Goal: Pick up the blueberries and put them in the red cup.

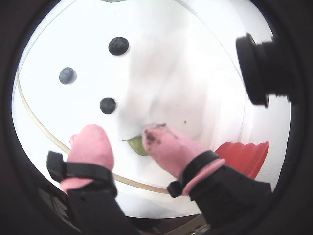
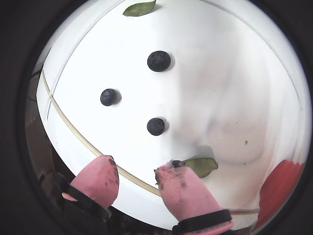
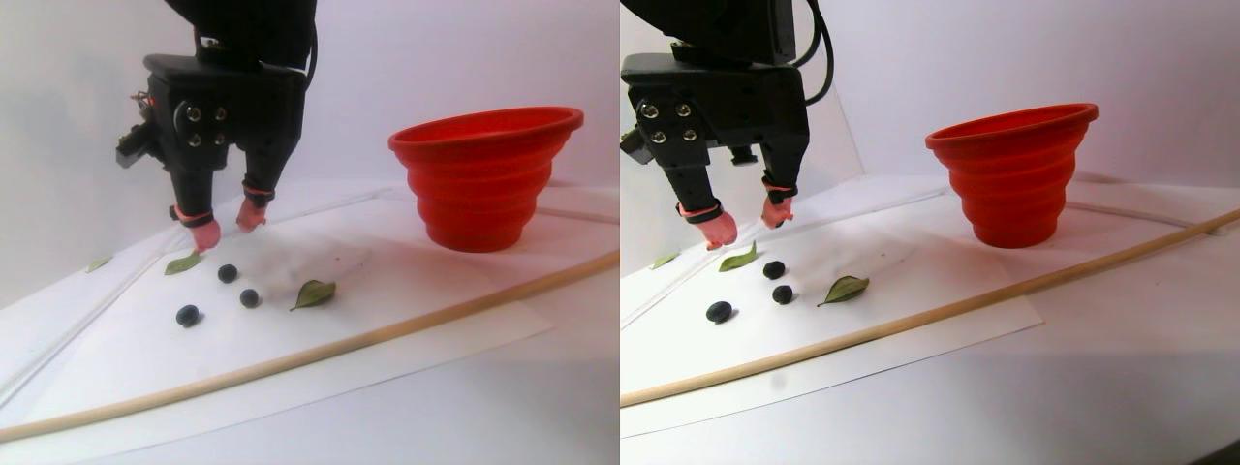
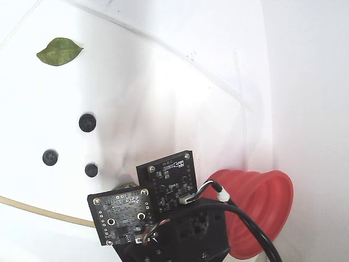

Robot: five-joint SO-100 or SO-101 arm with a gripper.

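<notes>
Three blueberries lie on the white paper, seen in both wrist views (image 1: pixel 107 105) (image 2: pixel 156 126), in the stereo pair view (image 3: pixel 228 273) and in the fixed view (image 4: pixel 87 122). My gripper (image 2: pixel 137 169) is open, and nothing sits between its pink fingertips (image 1: pixel 90 142). It hangs a little above the paper, short of the nearest berry. In the stereo pair view the gripper (image 3: pixel 228 226) is nearer the camera than the berries. The red cup (image 3: pixel 484 174) stands upright to the right, apart from the gripper, and shows at the edge of both wrist views (image 1: pixel 244 156) (image 2: pixel 279 188).
A green leaf (image 2: pixel 201 166) lies by one fingertip, and other leaves (image 3: pixel 313 293) (image 4: pixel 59 51) lie around the berries. A thin wooden stick (image 3: pixel 339 339) runs across the paper's front. A black camera body (image 1: pixel 264 68) juts in at the upper right of a wrist view.
</notes>
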